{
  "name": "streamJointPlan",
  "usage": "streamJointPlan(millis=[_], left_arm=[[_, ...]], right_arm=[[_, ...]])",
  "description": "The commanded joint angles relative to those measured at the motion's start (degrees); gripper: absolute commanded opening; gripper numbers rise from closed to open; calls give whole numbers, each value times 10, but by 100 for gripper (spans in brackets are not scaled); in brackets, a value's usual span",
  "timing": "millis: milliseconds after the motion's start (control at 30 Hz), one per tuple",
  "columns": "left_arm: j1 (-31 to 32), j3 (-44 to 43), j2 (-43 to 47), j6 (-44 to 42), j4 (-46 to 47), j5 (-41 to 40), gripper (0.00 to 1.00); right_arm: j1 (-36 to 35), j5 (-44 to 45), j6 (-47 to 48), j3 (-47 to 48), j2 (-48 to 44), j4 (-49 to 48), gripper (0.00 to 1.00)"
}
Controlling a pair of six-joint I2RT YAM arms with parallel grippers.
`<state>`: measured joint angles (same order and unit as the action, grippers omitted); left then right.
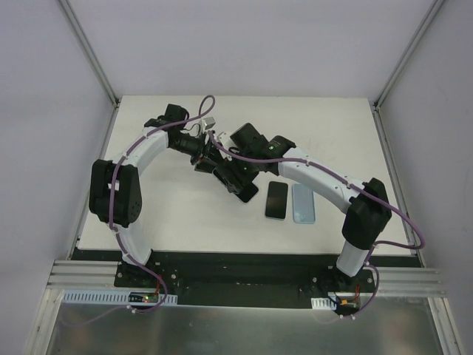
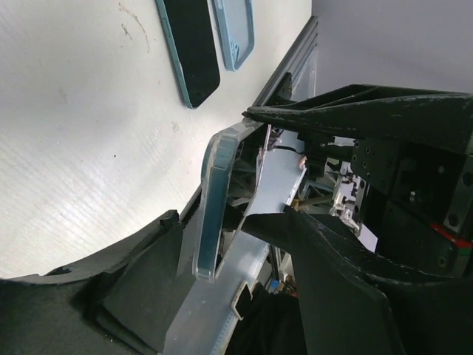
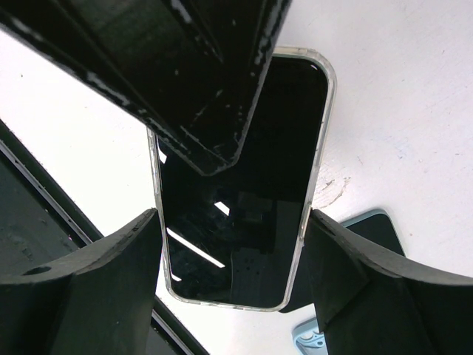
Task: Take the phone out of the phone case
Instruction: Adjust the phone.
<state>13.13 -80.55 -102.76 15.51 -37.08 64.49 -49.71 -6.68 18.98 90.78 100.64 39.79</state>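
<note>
Gripping the long edges of the clear phone case (image 3: 319, 148), the right fingers (image 3: 96, 281) hold the phone (image 3: 236, 192) above the bench (image 1: 185, 222). Its dark screen faces the wrist camera and its long axis points out past the fingertips. The left fingers (image 2: 140, 296) straddle its face and back; whether they pinch it I cannot tell. A second phone (image 1: 276, 200) and a blue case (image 1: 303, 203) lie flat nearby.

- Phone (image 3: 236, 214): glossy black glass face, mirror-like reflections.
- Clear case (image 3: 316, 148): smooth transparent plastic, rim slightly frosted.
- Right gripper (image 3: 230, 222): matt black fingers, grainy surface.
- Worktop (image 2: 89, 148): white, matt, finely ribbed, a few dark scuffs.
- Blue case (image 1: 303, 203): pale, smooth plastic.
</note>
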Motion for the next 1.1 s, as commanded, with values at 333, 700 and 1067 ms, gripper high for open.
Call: streamJointPlan(millis=[333, 700, 1067], left_arm=[[23, -29, -31, -12, -3, 27, 37], [26, -42, -48, -11, -3, 44, 0], [26, -56, -27, -64, -30, 33, 0]], right_arm=[[-5, 2, 3, 31, -48, -10, 16], [-6, 8, -2, 31, -47, -10, 22], [-6, 10, -17, 15, -61, -9, 80]])
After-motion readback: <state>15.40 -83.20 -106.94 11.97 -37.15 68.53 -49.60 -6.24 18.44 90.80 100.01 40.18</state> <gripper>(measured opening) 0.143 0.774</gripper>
